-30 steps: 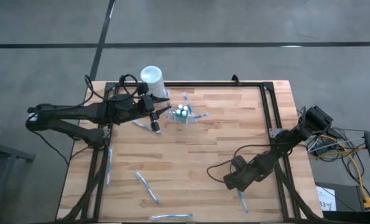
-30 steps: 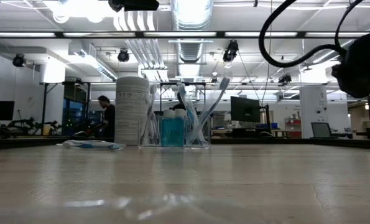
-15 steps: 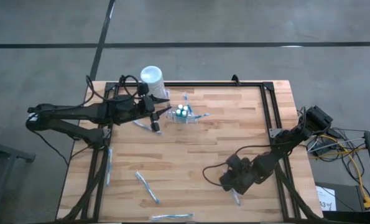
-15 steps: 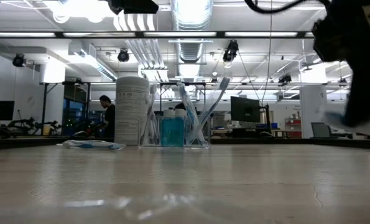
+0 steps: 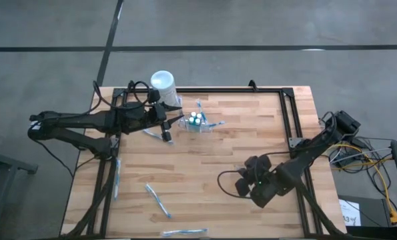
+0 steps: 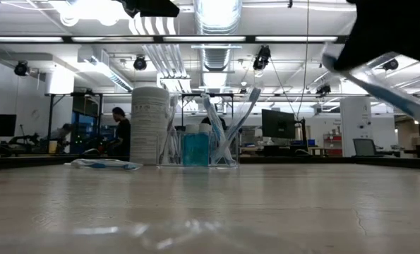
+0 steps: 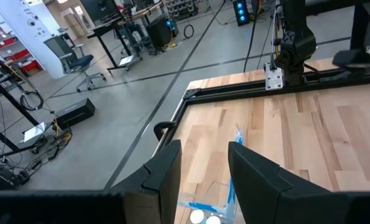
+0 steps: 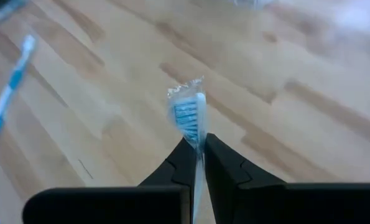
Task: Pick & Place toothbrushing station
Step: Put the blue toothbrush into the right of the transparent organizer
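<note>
While both arms hang over the wooden table (image 5: 205, 167), most of the work area sits bare between them. Left arm reaches in from the left edge to the far side; its gripper (image 5: 166, 124) hovers just beside the station, fingers (image 7: 166, 174) standing apart with nothing between them. Right arm is folded over the near right part of the table, its gripper (image 5: 246, 187) lifted off the wood, fingers (image 8: 183, 163) pinched together on a wrapped toothbrush (image 8: 191, 118), bristle end poking out ahead.

White cylinder (image 5: 163, 84) with round lid stands at the far left corner. Next to it, to its right, the toothbrushing station (image 6: 199, 148): clear holder on the far side of the table, upright, holding blue bottles and several brushes that lean out of it.

Loose toothbrushes lie scattered: one flat near the left gripper (image 5: 157, 134), one near the left (image 5: 157, 200), one at the near edge (image 5: 183, 232).

Risks, as I judge them:
- Thin pinch on a slippery wrapper; brush may swivel or slide out in transit.
- Holder is light and see-through; a brush poked in off-line could tip it or shove it against the cylinder.
- Left gripper waits close by; the arms could crowd each other there.
</note>
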